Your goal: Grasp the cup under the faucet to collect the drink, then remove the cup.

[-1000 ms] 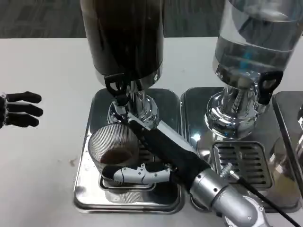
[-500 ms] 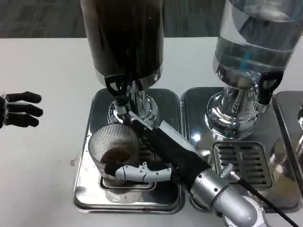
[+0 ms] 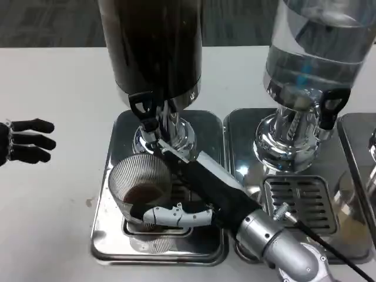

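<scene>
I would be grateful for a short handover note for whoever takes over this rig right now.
Right hand: open against the near side of the ribbed clear cup, not yet holding it.
Left hand: off at the table's left edge, holding nothing, fingers apart.
Cup: stands on the steel drip tray under the black faucet of the dark drink dispenser.
Done: hand at the cup; a little dark drink sits in its bottom.
Left: grasp the cup, finish filling if more is wanted, then lift the cup clear of the tray.
</scene>
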Controlling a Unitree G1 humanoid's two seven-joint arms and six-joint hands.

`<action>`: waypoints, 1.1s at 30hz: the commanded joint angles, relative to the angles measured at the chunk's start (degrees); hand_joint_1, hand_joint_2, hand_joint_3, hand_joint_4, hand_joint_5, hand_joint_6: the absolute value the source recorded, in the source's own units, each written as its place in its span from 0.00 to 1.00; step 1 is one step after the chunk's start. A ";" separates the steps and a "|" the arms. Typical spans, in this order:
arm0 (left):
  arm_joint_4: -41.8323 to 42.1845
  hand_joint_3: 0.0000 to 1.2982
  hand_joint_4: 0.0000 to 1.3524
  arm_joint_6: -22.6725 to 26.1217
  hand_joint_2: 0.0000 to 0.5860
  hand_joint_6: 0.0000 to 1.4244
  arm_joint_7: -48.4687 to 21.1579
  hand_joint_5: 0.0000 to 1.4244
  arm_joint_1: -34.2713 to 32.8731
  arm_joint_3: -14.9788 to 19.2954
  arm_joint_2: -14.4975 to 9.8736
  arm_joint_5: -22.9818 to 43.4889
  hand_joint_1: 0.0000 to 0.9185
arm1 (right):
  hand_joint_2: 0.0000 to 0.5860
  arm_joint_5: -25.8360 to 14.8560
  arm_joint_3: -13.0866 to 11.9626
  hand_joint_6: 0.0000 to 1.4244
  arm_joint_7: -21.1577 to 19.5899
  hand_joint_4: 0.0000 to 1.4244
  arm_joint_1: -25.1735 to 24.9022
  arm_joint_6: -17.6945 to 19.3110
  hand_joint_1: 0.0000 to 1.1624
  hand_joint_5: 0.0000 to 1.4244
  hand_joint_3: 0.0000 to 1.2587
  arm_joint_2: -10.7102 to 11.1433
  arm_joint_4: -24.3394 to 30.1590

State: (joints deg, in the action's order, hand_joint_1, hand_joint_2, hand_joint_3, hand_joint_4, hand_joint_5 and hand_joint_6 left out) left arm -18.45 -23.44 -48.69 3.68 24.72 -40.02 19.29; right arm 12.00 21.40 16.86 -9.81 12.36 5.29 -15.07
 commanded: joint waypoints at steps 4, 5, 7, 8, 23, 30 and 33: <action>-0.23 0.27 0.29 -0.14 0.16 0.26 -0.70 0.30 -0.31 -0.26 -1.85 -0.49 0.00 | 0.26 2.72 1.70 0.01 -0.45 0.00 -0.10 -1.25 0.66 0.00 0.00 -0.07 -0.33; -0.18 0.27 0.29 -0.14 0.16 0.26 -0.71 0.30 -0.28 -0.27 -1.85 -0.46 0.00 | 0.25 2.79 1.78 0.02 -0.29 0.00 -0.18 -1.28 0.66 0.00 0.00 -0.04 -0.44; -0.12 0.27 0.29 -0.11 0.17 0.26 -0.69 0.30 -0.25 -0.30 -1.83 -0.44 0.00 | 0.25 2.88 1.88 0.02 -0.12 0.00 -0.27 -1.27 0.67 0.00 0.00 -0.04 -0.52; -0.08 0.27 0.29 -0.10 0.17 0.26 -0.66 0.30 -0.20 -0.29 -1.79 -0.42 0.00 | 0.25 3.17 1.97 0.02 -0.18 0.00 -0.35 -1.36 0.67 0.00 0.00 0.00 -0.49; 0.22 0.27 0.30 -0.02 0.17 0.26 -0.62 0.31 0.31 0.19 -2.08 -0.12 0.00 | 0.26 6.41 2.63 0.12 -4.55 0.00 0.22 -2.15 0.68 0.05 0.00 -0.80 0.37; 0.22 0.27 0.30 -0.06 0.17 0.26 -0.57 0.30 0.08 0.17 -2.47 0.11 0.00 | 0.27 9.15 3.26 0.21 -7.01 0.05 1.06 -2.68 0.69 0.14 0.01 -0.43 2.08; 0.12 0.27 0.30 -0.14 0.17 0.26 -0.52 0.30 0.03 0.09 -2.57 0.12 0.00 | 0.26 9.71 3.20 0.26 -8.17 0.10 1.60 -2.69 0.70 0.19 0.05 -0.63 2.51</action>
State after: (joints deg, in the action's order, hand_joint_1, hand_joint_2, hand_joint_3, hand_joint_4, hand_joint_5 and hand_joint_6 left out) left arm -18.46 -23.44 -48.70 3.75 24.67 -41.70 19.53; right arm 20.88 23.90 9.32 -9.40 10.30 4.89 -13.02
